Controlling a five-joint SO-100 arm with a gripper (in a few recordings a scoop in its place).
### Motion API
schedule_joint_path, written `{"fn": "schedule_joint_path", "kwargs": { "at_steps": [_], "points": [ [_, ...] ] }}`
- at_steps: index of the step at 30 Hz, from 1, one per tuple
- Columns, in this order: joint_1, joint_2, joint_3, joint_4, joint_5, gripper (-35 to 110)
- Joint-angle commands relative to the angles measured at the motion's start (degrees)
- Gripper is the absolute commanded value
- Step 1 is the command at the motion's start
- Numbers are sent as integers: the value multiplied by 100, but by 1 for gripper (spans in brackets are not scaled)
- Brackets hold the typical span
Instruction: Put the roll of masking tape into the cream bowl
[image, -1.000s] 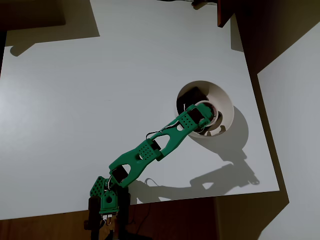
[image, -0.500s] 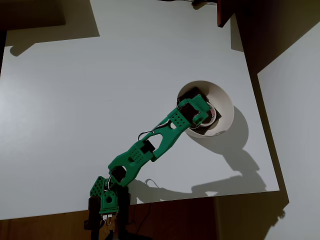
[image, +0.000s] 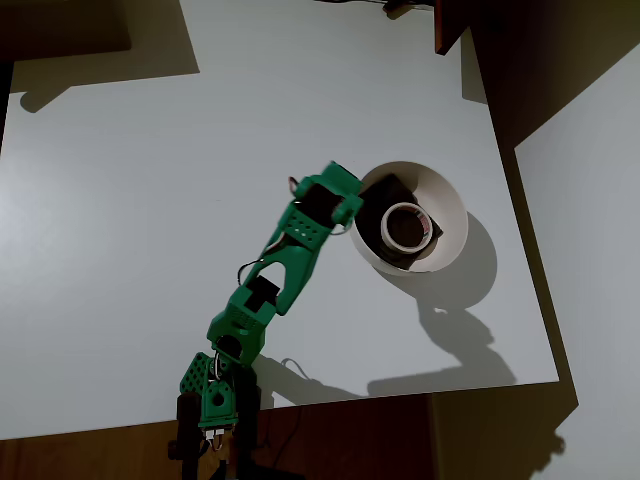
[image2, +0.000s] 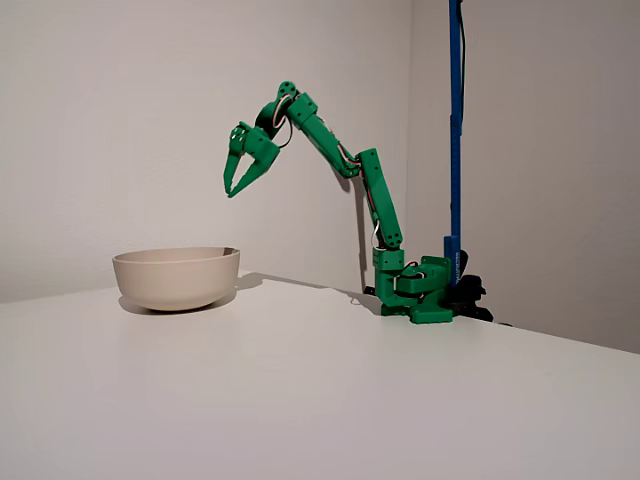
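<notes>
In the overhead view the roll of masking tape (image: 405, 226) lies flat inside the cream bowl (image: 452, 205), resting on the dark square patch, its reddish-brown core showing. My green gripper (image: 349, 207) hangs over the bowl's left rim, apart from the tape. The fixed view shows the gripper (image2: 230, 192) raised high above the bowl (image2: 176, 276), pointing down. Its fingers are closed and hold nothing. The bowl's wall hides the tape in that view.
The bowl stands near the right edge of the white table (image: 150, 200). A brown piece juts in at the table's top right (image: 450, 25). A blue post (image2: 455, 120) rises behind the arm's base (image2: 415, 295).
The gripper has let go of the tape, risen out of the bowl and drawn back to the left. The tape now lies uncovered in the bowl.
</notes>
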Motion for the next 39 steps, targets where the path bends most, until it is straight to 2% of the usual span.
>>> {"fn": "schedule_joint_path", "kwargs": {
  "at_steps": [1,9,20,39],
  "points": [
    [-580,1081,-378,571,-44,-8],
    [-1846,2953,1494,457,-290,-8],
    [-3366,6407,6188,-809,-879,-8],
    [-4157,9448,11856,-2496,-870,-8]
  ]
}}
